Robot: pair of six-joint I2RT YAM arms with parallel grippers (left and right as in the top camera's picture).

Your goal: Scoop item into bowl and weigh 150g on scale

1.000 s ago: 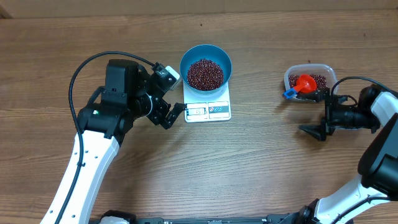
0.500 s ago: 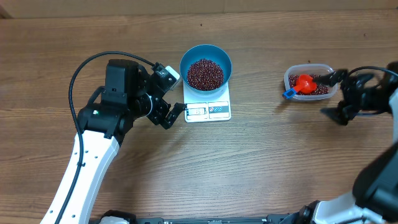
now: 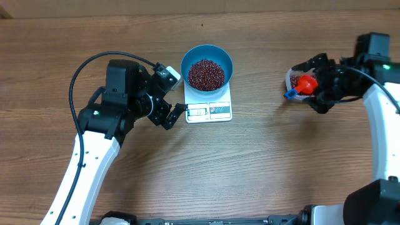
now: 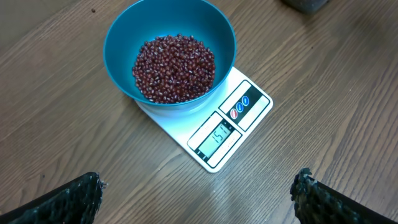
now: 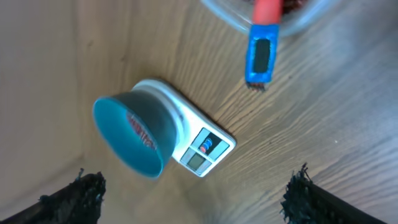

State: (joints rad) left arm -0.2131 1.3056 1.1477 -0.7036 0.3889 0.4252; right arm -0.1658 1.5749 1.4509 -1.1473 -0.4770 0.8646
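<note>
The blue bowl (image 3: 207, 57) holds a maroon heap of beans (image 3: 206, 74) and stands on the white scale (image 3: 209, 110). My left gripper (image 3: 181, 92) is open just left of the scale, touching nothing. In the left wrist view the bowl (image 4: 118, 43), the beans (image 4: 174, 68) and the scale (image 4: 245, 102) with its lit display lie ahead of the open left gripper (image 4: 196, 199). My right gripper (image 3: 307, 86) is open over a red scoop (image 3: 305, 83) with a blue handle (image 5: 261, 59). Nothing sits between its fingers (image 5: 74, 196).
The scoop lies in a clear plastic tub (image 3: 290, 78) at the right, partly covered by my right gripper. The left arm's black cable (image 3: 78, 75) loops over the table at the left. The right wrist view shows the bowl (image 5: 134, 140) and scale (image 5: 199, 149) farther off.
The right arm has swung from the near side of the tub up and forward, so its gripper now hangs over the tub and scoop. The left arm, bowl and scale have not moved.
</note>
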